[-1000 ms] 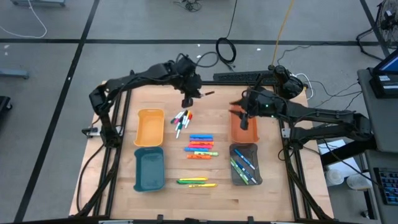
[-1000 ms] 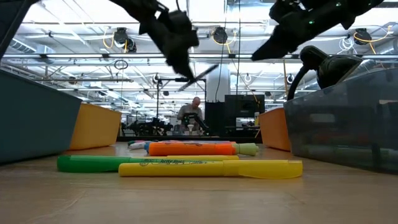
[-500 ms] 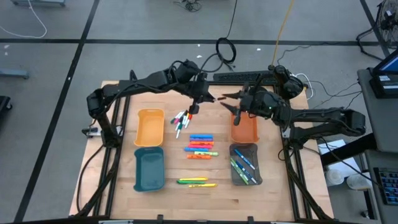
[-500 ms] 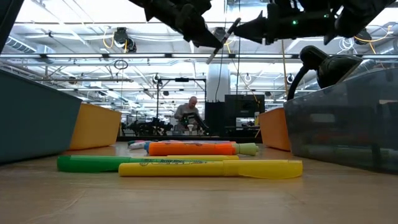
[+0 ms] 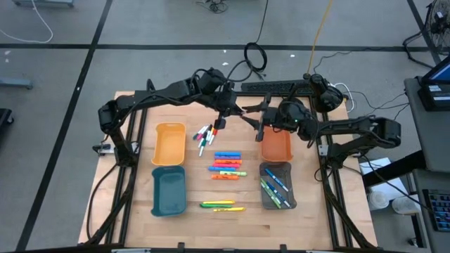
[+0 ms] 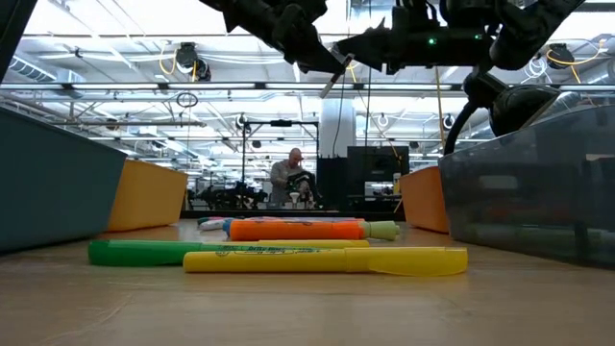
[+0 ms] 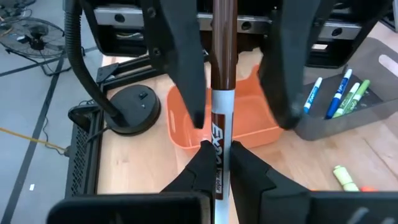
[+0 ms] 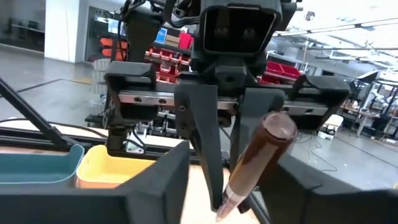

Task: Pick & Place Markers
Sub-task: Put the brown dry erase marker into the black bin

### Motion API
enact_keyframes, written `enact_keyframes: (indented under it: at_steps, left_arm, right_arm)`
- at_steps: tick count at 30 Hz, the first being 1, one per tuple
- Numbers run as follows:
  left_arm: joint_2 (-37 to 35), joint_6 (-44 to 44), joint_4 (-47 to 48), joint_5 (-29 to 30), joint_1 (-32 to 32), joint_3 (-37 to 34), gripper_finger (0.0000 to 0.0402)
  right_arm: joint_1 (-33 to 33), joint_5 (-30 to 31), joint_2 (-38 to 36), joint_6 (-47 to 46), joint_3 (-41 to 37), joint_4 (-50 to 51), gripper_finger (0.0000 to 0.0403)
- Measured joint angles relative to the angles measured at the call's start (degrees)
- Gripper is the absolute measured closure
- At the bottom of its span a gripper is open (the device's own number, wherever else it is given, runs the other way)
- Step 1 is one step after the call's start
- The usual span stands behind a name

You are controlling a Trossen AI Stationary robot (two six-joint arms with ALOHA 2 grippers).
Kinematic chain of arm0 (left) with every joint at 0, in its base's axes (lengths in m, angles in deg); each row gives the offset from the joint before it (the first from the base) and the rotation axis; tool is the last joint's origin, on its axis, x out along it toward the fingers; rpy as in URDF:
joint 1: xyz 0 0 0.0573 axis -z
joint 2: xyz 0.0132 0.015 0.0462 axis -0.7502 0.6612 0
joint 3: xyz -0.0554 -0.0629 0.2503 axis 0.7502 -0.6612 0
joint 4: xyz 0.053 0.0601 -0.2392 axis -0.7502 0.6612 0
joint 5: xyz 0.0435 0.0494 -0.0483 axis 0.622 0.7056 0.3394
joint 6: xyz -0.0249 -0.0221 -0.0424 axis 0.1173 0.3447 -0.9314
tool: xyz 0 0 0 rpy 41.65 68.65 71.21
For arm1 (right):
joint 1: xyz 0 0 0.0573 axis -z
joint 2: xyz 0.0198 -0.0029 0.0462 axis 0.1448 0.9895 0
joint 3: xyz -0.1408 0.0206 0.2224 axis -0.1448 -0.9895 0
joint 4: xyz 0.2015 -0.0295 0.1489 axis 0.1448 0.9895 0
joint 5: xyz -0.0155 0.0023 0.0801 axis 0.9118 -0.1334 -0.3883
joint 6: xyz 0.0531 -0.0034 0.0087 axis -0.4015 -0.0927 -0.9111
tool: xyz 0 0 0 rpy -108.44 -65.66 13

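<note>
My left gripper (image 5: 226, 107) clamped on thin white-bodied brown-capped marker (image 7: 219, 106), upper centre of high view, raised above table. My right gripper (image 5: 254, 116) fingers apart, straddling brown cap. Orange plastic tray (image 5: 275, 146) just below-right, open wood between.

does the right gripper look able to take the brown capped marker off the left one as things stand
Probably yes. The left gripper holds the brown-capped marker up in the air, cap end pointing at the right gripper, whose open fingers stand either side of it.
</note>
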Motion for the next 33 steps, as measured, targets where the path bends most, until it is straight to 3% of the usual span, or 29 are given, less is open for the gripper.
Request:
enact_keyframes:
  at_steps: [5,11,14,19,24,27,33]
  left_arm:
    - [-0.02,0.17,-0.33,-0.33,0.04,0.09,0.0374]
    - [0.0,-0.16,-2.59,0.04,0.04,0.11,0.0361]
    - [0.02,-4.55,-4.66,2.22,0.21,0.06,0.0342]
    - [-0.09,-9.46,-6.51,14.42,1.6,0.12,0.027]
    - [-0.89,-6.88,-6.41,18.06,2.87,0.13,0.0183]
    - [-3.07,-5.5,-6.15,20.99,3.35,0.13,0.0148]
    - [-7.01,-7.33,-4.01,23.26,1.54,0.22,0.0121]
  right_arm:
    - [0.02,-0.04,-2.49,0.89,0.02,1.52,0.0376]
    - [0.22,2.72,-5.62,1.63,0.15,7.06,0.0379]
    - [0.31,3.16,-6.35,1.53,0.17,8.45,0.0379]
    - [0.32,4.36,-7.6,1.58,0.09,12.95,0.0379]
    - [0.39,4.04,-10.95,1.07,0.04,19.3,0.0379]
    - [0.23,-0.47,-14.92,-1.86,0.04,28.21,0.0379]
    - [-0.43,-17.79,-24.92,-14.59,0.11,46.55,0.0379]
